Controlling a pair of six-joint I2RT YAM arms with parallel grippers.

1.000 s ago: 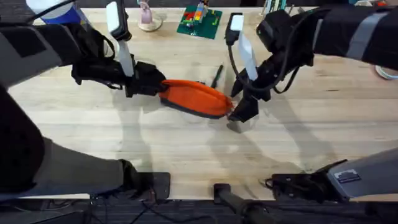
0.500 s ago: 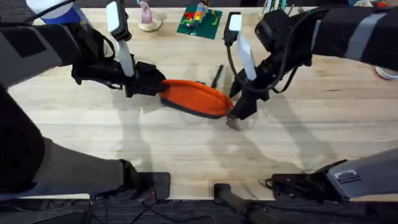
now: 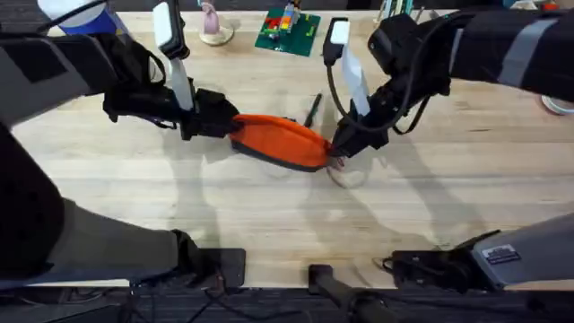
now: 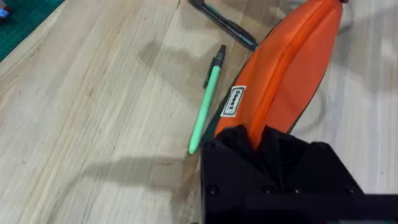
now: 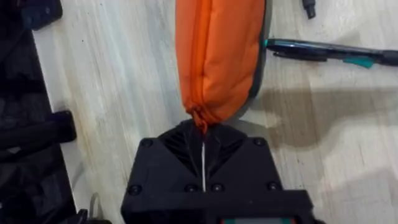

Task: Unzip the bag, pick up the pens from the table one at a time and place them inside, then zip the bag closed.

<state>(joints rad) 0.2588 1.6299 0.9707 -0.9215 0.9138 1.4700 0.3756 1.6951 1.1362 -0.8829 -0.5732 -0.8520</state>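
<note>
The orange pouch (image 3: 280,141) was held above the surface (image 3: 269,215), zipped. My left claw (image 4: 252,140) pinched one end; my right claw (image 5: 202,134) was shut on the zipper pull (image 5: 199,116). If it slipped, the zip would stay closed. The green pen (image 4: 205,107) waited beside.

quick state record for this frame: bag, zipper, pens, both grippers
bag: orange pouch above the table, held at both ends
zipper: looks shut along the visible length
pens: green pen on the table beside the bag; dark pen on the table past it; none inside yet
left gripper: shut on the bag's end
right gripper: shut at the bag's other end, at the zipper end
</note>
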